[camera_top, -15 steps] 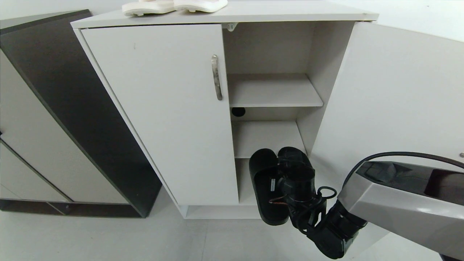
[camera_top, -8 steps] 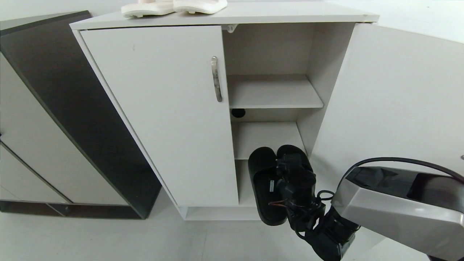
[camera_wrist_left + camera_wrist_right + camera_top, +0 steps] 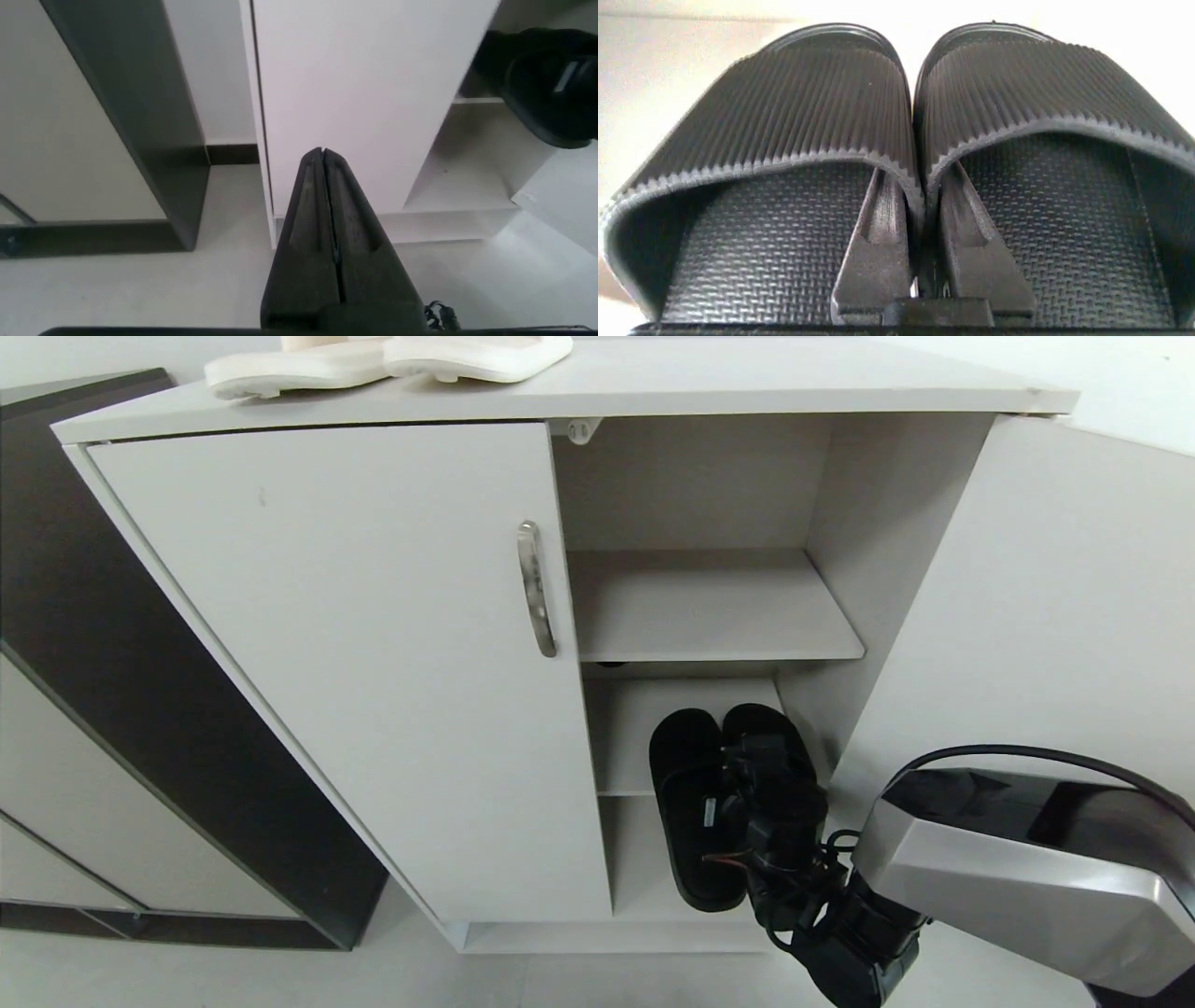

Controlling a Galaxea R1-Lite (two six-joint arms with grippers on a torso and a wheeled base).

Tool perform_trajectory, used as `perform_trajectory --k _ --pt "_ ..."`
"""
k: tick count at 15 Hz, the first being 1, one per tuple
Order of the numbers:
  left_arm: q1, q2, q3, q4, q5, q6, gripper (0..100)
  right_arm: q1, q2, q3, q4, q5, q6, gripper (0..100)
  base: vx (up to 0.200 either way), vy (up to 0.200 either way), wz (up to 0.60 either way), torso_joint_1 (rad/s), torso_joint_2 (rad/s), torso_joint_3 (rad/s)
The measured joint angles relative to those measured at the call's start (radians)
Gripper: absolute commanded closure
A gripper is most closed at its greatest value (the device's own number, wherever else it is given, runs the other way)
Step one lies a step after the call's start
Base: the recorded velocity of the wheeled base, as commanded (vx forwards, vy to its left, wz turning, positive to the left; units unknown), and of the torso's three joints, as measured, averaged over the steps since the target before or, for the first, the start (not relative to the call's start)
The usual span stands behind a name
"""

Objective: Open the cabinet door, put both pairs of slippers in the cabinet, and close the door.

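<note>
In the right wrist view we see the right gripper (image 3: 923, 252) holding the pair of black ribbed rubber slippers (image 3: 822, 131). One finger (image 3: 873, 247) sits inside each slipper, and the jaws press the two inner walls together between them.

The left wrist view shows the left gripper (image 3: 322, 215), its jaws pressed fully together with nothing between them. It hangs above the pale grey floor (image 3: 140, 289), before the closed left door (image 3: 374, 84).

In the head view the black pair hangs in front of the open right half of the white wooden cabinet (image 3: 896, 504). The toes are at the level of the middle shelf (image 3: 644, 728) and the heels are lower. We cannot tell whether they touch the shelf. The upper shelf (image 3: 709, 607) lies above, and the right door (image 3: 1046, 616) stands wide open. On the cabinet top lies a pair of white foam slippers (image 3: 373, 359). A dark grey panel (image 3: 112, 644) stands just beside the cabinet on the left.
</note>
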Motion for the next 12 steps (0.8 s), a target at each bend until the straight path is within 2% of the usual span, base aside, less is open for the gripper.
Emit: perform_trajectory --k 3,5,10,12 --pt "0.000 0.000 0.000 0.000 0.000 0.000 100 -0.028 0.023 -0.050 0.037 0.003 0.001 100 0.000 0.000 0.00 0.000 0.00 0.000" --pt "0.000 0.000 0.000 0.000 0.001 0.000 100 -0.040 0.034 -0.114 0.119 0.003 0.003 100 0.000 0.000 0.00 0.000 0.00 0.000" --pt "0.000 0.000 0.000 0.000 0.004 0.000 100 -0.074 0.087 -0.384 0.352 0.004 0.008 100 0.000 0.000 0.00 0.000 0.00 0.000" --pt "0.000 0.000 0.000 0.000 0.025 0.000 100 -0.087 0.120 -0.499 0.419 0.003 0.008 100 0.000 0.000 0.00 0.000 0.00 0.000"
